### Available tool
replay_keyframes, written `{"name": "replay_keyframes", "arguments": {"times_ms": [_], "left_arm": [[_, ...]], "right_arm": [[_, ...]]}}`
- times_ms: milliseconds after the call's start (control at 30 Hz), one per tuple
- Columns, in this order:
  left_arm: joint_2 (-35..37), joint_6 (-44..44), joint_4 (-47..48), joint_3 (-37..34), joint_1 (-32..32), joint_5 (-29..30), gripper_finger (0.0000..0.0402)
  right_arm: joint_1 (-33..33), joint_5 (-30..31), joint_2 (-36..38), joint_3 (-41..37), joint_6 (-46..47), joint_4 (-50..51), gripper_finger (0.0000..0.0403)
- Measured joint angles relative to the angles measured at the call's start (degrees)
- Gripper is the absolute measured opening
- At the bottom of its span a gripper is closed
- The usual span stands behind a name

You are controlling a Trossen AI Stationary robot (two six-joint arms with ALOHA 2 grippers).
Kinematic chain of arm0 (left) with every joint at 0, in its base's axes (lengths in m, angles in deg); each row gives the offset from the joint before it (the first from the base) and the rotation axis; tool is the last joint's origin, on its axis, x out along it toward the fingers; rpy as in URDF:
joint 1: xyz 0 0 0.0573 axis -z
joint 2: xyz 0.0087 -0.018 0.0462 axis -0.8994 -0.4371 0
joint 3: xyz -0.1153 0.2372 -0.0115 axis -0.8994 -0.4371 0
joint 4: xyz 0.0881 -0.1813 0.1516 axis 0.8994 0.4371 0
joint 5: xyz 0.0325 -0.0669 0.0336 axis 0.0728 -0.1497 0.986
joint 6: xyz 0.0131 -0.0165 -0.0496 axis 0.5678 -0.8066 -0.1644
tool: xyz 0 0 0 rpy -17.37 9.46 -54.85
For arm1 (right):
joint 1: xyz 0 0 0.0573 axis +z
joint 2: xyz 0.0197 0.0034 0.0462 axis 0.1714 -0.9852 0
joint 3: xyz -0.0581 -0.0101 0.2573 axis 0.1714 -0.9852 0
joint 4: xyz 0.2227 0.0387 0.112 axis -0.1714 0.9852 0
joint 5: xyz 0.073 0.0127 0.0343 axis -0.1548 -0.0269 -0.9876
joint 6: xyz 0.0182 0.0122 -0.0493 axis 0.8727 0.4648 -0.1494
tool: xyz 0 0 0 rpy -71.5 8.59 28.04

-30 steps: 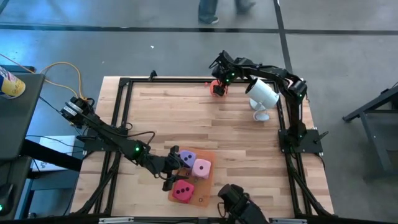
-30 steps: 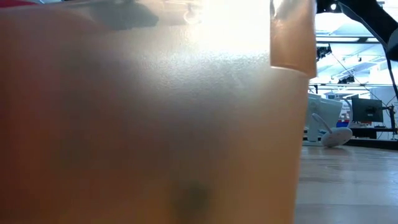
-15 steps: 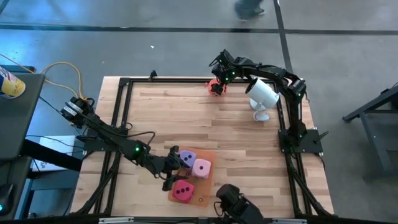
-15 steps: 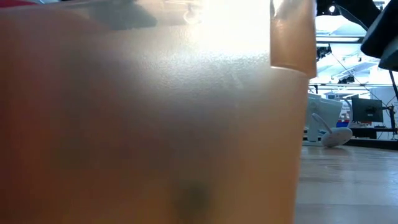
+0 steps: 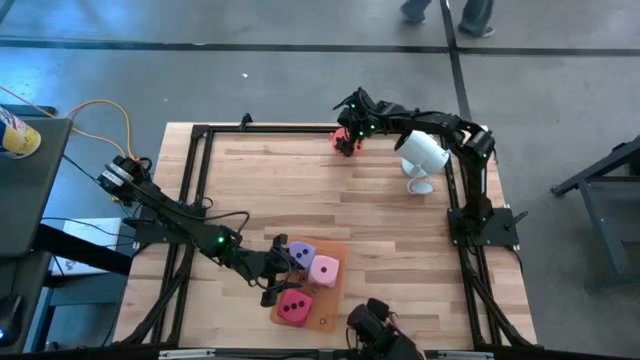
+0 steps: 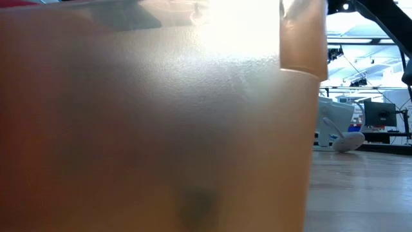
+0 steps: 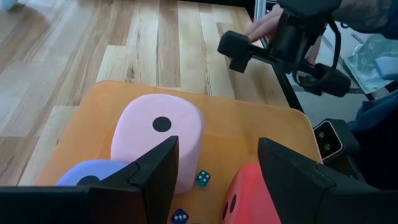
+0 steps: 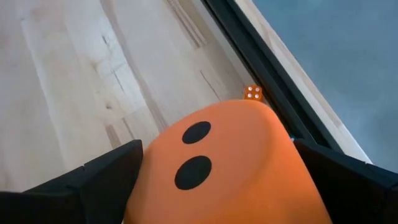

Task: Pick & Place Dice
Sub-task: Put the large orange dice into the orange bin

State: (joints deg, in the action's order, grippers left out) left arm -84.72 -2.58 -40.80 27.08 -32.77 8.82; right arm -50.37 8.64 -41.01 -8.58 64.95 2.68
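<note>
In the high view the purple die (image 5: 301, 254), the pink die (image 5: 324, 268) and the red die (image 5: 293, 307) sit on the orange mat (image 5: 325, 315) near the table's near edge. My left gripper (image 5: 278, 272) hovers open at the mat's left side. Its wrist view shows the pink die (image 7: 158, 140), purple die (image 7: 93, 173) and red die (image 7: 249, 196) just beyond the open left gripper (image 7: 217, 171). My right gripper (image 5: 347, 128) is at the far edge, open around the orange die (image 5: 345, 139). My right gripper (image 8: 227, 186) has the orange die (image 8: 230, 155) between its two fingers (image 8: 106, 180), one on each of two opposite sides. It comes at it slanting down from above. The two-pip face (image 8: 196, 152) looks back at the wrist camera. Whether the die touches the table I cannot tell.
A white camera (image 5: 420, 155) stands by the right arm near the far right corner. Black frame rails (image 5: 270, 128) edge the table; a tiny orange die (image 8: 252, 93) lies by the far rail. Tiny blue dice (image 7: 201, 178) lie on the mat. A person's hand (image 7: 264, 28) holds a black device (image 5: 372, 325) at the near edge. The mat (image 6: 154, 116) blocks the low view.
My right gripper has nudged the orange die a little toward the table's left along the far edge. The black device at the near edge has shifted about. The left arm and the three dice on the mat have stayed put.
</note>
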Motion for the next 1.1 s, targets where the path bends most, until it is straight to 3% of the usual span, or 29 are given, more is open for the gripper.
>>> {"name": "replay_keyframes", "arguments": {"times_ms": [400, 667, 867, 1100], "left_arm": [[0.0, -2.86, -0.12, 0.0, 0.0, 0.19, 0.0214], [0.0, -3.02, -0.1, 0.0, 0.29, -0.41, 0.0214], [0.0, -2.99, -0.1, 0.0, 0.9, -0.42, 0.0214], [0.0, -3.02, -0.1, 0.0, 0.87, -0.4, 0.0214]], "right_arm": [[0.01, 3.23, 0.0, -0.2, 8.32, -0.07, 0.04], [1.8, 11.21, 0.15, -0.04, 8.14, 1.85, 0.039], [1.56, 10.37, 0.17, -0.02, 9.76, 2.11, 0.0384], [1.39, 10.51, 0.2, -0.02, 11.08, 2.45, 0.0343]]}}
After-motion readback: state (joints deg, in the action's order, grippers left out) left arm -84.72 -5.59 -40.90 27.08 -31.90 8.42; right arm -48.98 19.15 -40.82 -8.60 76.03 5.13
